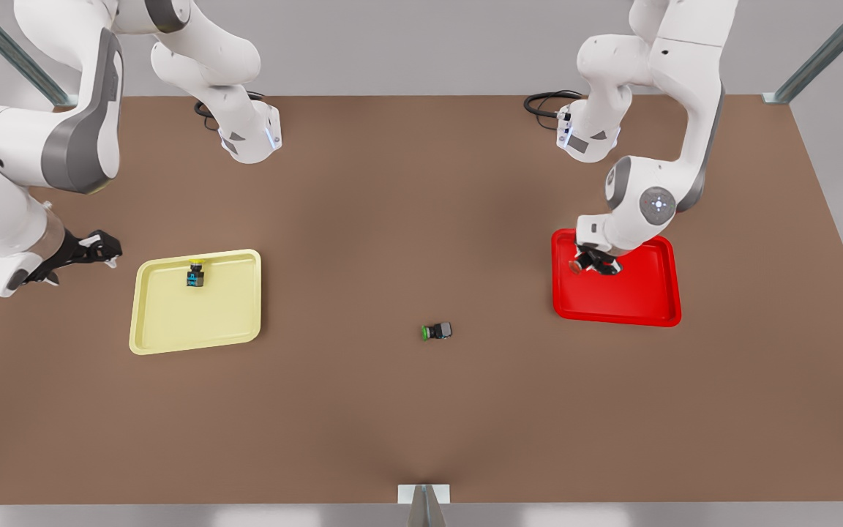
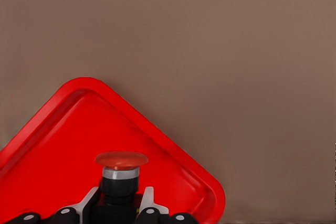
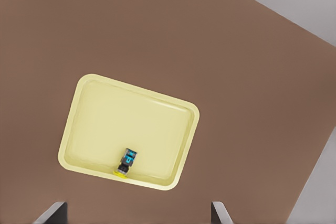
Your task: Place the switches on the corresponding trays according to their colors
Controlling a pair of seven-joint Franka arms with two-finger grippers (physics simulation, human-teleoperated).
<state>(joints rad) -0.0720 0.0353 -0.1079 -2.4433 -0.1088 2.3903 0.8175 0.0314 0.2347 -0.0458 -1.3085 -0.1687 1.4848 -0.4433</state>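
Observation:
The red switch (image 2: pixel 121 160), red cap on a dark body, is held over the red tray (image 2: pixel 52 150) near one corner, with my left gripper (image 2: pixel 119 211) shut on its body. In the front view that gripper (image 1: pixel 597 263) is over the back left part of the red tray (image 1: pixel 641 300), at the front view's right. The yellow switch (image 1: pixel 195 274) lies inside the pale yellow tray (image 1: pixel 173 329) near its back rim. My right gripper (image 1: pixel 103 249) hangs open, left of the yellow tray in the front view. From its wrist, the yellow switch (image 3: pixel 126 162) and yellow tray (image 3: pixel 105 124) show between the fingers (image 3: pixel 52 214).
A green-capped switch (image 1: pixel 437 331) lies on its side on the brown table between the two trays, nearer the front. Both arm bases stand at the table's back edge, with cables beside them. Metal frame posts rise at the table's corners.

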